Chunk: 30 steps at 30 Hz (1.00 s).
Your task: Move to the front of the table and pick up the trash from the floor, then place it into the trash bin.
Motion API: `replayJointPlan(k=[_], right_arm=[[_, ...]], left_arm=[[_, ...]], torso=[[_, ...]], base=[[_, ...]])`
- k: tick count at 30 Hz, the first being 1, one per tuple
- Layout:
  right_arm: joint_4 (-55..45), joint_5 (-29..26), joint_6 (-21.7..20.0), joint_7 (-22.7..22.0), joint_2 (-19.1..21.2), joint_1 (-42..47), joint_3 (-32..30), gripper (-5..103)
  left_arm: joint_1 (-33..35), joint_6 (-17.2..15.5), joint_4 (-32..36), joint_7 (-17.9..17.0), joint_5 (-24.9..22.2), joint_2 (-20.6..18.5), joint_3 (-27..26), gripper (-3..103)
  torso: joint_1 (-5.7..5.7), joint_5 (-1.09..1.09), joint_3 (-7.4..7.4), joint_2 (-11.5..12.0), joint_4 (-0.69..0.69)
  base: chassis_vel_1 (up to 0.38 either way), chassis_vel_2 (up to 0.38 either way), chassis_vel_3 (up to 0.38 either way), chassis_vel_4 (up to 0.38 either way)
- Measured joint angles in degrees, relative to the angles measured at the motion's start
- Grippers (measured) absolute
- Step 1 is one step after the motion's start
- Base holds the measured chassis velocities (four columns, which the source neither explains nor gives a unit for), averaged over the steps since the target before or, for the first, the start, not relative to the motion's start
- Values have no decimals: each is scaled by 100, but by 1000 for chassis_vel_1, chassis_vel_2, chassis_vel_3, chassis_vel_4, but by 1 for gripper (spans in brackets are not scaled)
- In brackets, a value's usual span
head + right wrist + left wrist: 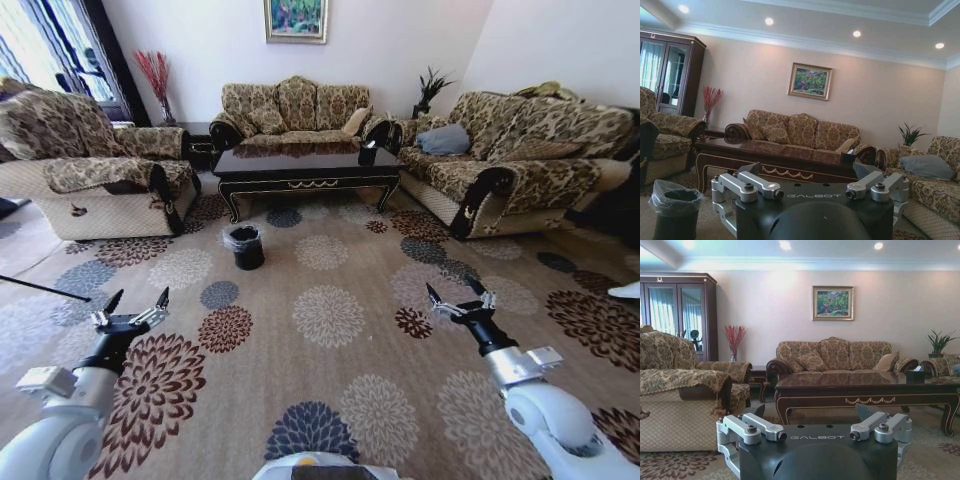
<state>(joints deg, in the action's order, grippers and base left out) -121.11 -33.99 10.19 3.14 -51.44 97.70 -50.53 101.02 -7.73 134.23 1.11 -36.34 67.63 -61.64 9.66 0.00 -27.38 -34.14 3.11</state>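
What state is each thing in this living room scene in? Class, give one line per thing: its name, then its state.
left gripper: open, empty, held above the carpet.
right gripper: open, empty, held above the carpet.
trash bin: upright on the floor, lined with a clear bag, standing apart from the table.
table: standing farther off, a black box on top near its right end.
grey cushion: lying on the right-hand sofa.
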Motion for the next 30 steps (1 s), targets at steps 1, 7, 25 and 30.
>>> replayJointPlan(k=[1, 7, 25, 30], right_arm=[[-5, 0, 3, 0, 0, 11, -10, 100], [-19, 0, 12, 0, -3, 41, -18, 100], [-43, 29, 67, 11, -30, 118, -45, 100], [-56, 21, 75, 11, -26, 121, -60, 100]], left_arm=[[5, 2, 5, 1, 0, 1, -3, 100], [26, 7, 27, 4, -9, 0, -27, 100], [114, 17, 132, 24, -18, 15, -60, 100], [130, 18, 167, 27, -23, 25, -72, 100]], torso=[[15, 0, -27, -42, 0], [62, 0, -90, -153, 0], [251, 0, -362, -613, 0], [305, 0, -425, -732, 0]], base=[[0, 0, 0, 0], [0, 0, 0, 0], [0, 0, 0, 0], [0, 0, 0, 0]])
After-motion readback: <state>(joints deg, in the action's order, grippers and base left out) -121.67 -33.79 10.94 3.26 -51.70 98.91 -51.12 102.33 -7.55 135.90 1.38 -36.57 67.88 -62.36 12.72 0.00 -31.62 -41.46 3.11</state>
